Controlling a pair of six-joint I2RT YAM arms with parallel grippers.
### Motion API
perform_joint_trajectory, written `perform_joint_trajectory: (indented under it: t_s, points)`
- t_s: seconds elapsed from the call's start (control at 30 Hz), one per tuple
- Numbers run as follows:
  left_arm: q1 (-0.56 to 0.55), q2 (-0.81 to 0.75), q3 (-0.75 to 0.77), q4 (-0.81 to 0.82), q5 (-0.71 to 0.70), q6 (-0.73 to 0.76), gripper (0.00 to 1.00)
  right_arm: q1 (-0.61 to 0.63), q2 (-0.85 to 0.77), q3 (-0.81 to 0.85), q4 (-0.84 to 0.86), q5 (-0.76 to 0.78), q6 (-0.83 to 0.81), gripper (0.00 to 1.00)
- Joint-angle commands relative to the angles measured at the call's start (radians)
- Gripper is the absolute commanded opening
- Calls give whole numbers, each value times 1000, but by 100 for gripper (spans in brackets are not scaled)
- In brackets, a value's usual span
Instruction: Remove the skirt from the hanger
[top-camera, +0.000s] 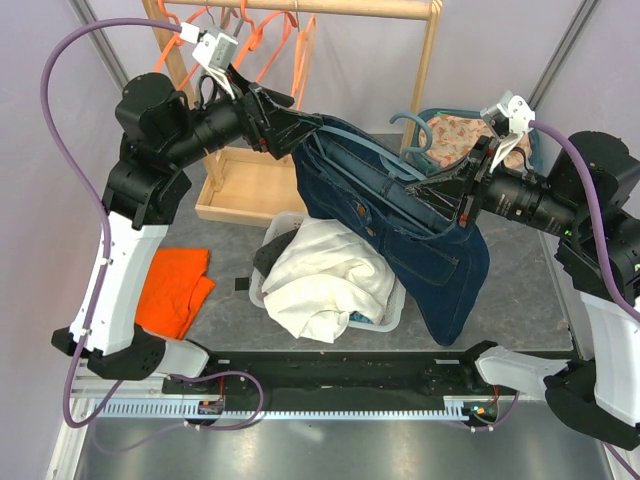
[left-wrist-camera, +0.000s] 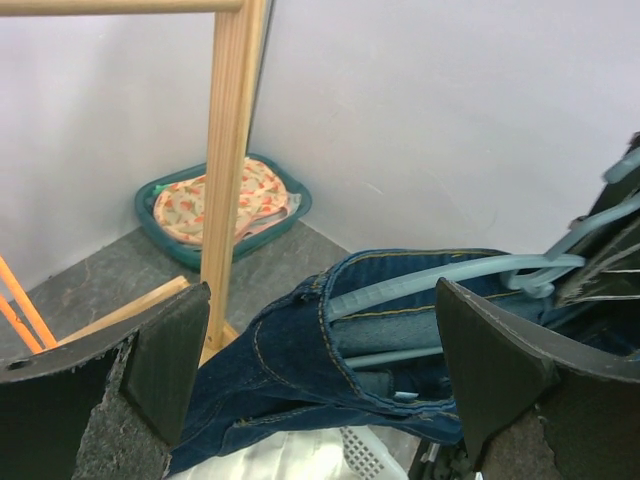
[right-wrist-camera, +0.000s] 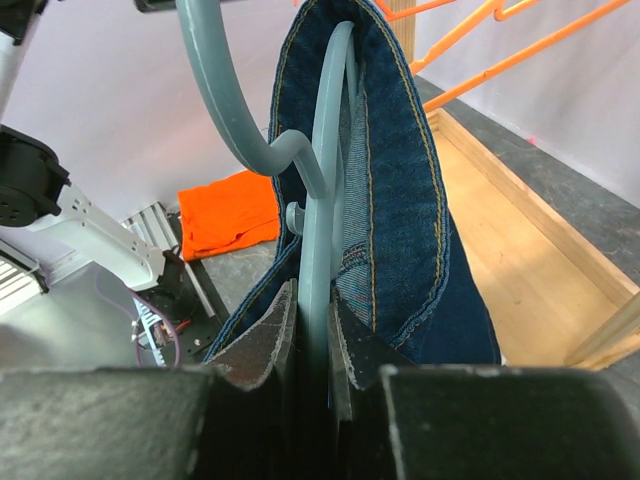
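Observation:
A dark blue denim skirt hangs on a grey-blue plastic hanger, held in the air over the middle of the table. My right gripper is shut on the hanger's bar, with the skirt's waistband draped around it. My left gripper is open at the skirt's left end. In the left wrist view its fingers stand wide apart either side of the waistband without touching it. The hanger shows inside the waist.
A white basket with white cloth sits under the skirt. An orange cloth lies at the left. A wooden rack with orange hangers stands behind. A teal basket with floral fabric is at the back right.

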Motion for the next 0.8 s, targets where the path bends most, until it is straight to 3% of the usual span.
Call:
perform_joint_trajectory:
  t_s: [0.0, 0.07, 0.17, 0.27, 0.3, 0.57, 0.67, 0.7, 0.77]
  points:
    - [-24, -8, -18, 36, -73, 99, 100, 0, -10, 42, 150, -59, 24, 0]
    - [-27, -3, -15, 34, -79, 100, 98, 0, -10, 45, 158, -62, 32, 0]
    - [-35, 5, -11, 33, -73, 114, 85, 0, -12, 54, 164, -73, 40, 0]
    - [-35, 8, -15, 31, -67, 122, 63, 0, -19, 54, 169, -77, 44, 0]
    - [-36, 11, -14, 31, -63, 122, 51, 0, -21, 53, 172, -77, 47, 0]
    - [-42, 8, -15, 25, -8, 134, 35, 0, -23, 50, 196, -76, 64, 0]
    - [-51, 8, -17, 13, 3, 156, 19, 0, -24, 47, 222, -80, 80, 0]
    - [-54, 9, -14, 11, 5, 159, 9, -1, -23, 44, 229, -83, 84, 0]
    - [-73, 15, 9, 1, -4, 180, 2, 2, -18, 30, 249, -99, 99, 0]
